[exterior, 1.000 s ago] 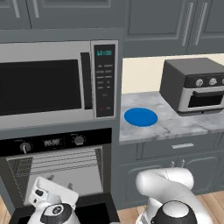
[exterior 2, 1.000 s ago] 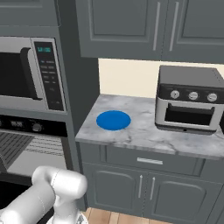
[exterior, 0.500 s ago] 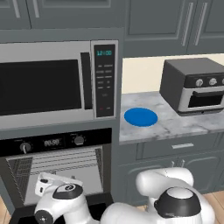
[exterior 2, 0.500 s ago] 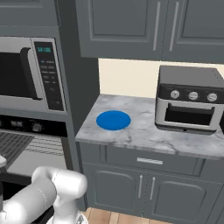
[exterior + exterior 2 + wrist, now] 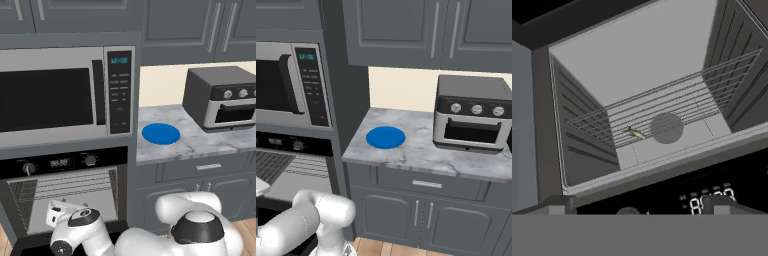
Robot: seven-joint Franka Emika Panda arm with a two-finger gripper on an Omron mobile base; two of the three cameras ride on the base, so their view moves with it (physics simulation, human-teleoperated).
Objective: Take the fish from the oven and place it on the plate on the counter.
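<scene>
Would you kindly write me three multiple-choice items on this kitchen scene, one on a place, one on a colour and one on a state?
1. Where is the fish?
A. on the plate
B. on the wire rack inside the oven
C. in the toaster oven

2. What colour is the plate?
A. blue
B. red
C. white

3. How is the oven door?
A. shut
B. open
C. missing

Answers:
1 B: the fish lies on the wire rack in the oven.
2 A: the plate on the counter is bright blue.
3 B: the oven's inside stands exposed, with the gripper looking in.
</scene>
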